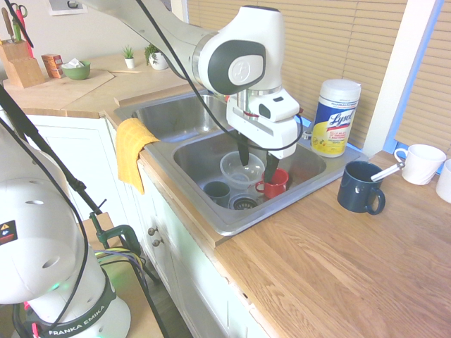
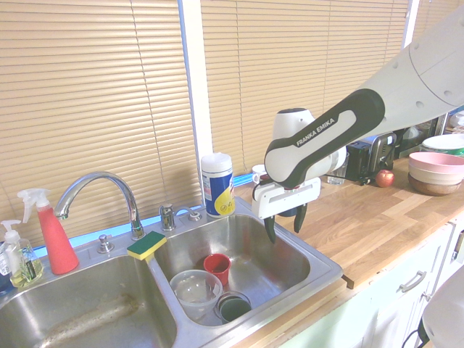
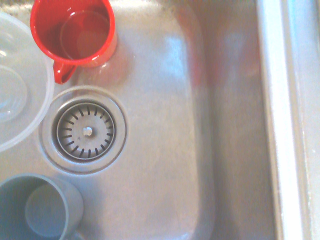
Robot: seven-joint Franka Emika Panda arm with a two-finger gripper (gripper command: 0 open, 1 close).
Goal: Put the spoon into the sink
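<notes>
**Kitchen desk and sink, with the spoon standing in a mug beside the basin**

Wooden desk (image 1: 331, 267) fills the near ground of the first exterior view and carries every landmark used below; places are given relative to the sink (image 1: 211, 211), a two-basin steel unit let into it. Over the basin nearest the mugs hangs the gripper (image 1: 257, 165), pointing straight down, its jaws spread apart and holding nothing. Under it lie a clear bowl (image 1: 239, 169), a red cup (image 1: 273, 184), a dark cup (image 1: 217, 191) and the round drain (image 3: 85, 131); the wrist view shows bare steel beside these, enough room for a slim object.

Just beside the sink, on the desk past its rim, stands a dark blue mug (image 1: 359, 189). The spoon (image 1: 387, 171) leans in it, bowl end down and hidden, handle slanting up over the lip toward a white mug (image 1: 421, 163). Only the handle offers a hold.

Judged from its look, the spoon is light, stiff, thin and smooth metal: it will not bend or break, but it may slide or pivot between the pads. A grasp across the exposed handle, a little above the mug's lip, seems best; a straight lift should keep the mug from tipping.

Right by the sink stands a wipes canister (image 1: 335, 116), near the back rim. A yellow cloth (image 1: 132, 151) hangs over the front edge.
</notes>
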